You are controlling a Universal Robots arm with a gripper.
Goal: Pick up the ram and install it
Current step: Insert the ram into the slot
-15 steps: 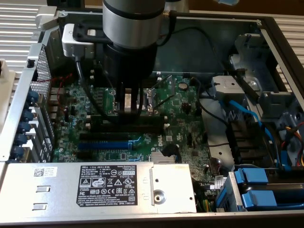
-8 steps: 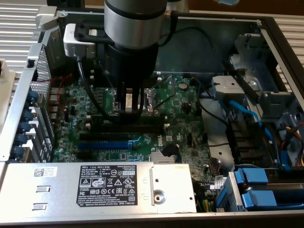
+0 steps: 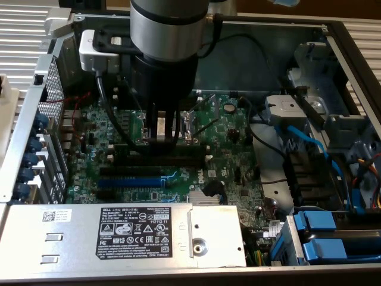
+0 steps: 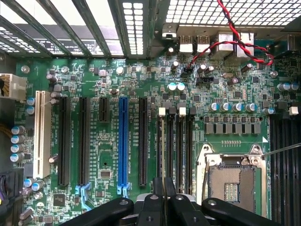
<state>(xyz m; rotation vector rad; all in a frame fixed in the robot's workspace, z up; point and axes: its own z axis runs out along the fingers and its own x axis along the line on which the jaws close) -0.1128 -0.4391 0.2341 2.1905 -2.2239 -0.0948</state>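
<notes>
Wrist view — the black pincer [image 4: 163, 188] clamps narrow on the ram [image 4: 163, 150], a thin stick seen edge-on — above long black slots [image 4: 181, 155] on the green motherboard [image 4: 110, 155].

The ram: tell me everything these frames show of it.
In the wrist view the ram shows edge-on, as a thin pale line; chips and label cannot be made out. It stands on edge, pinched between the fingertips of the shut gripper, and runs lengthwise in line with one of the black memory slots with white end clips beside the CPU socket. Whether it is seated or just above the slot cannot be told.
</notes>
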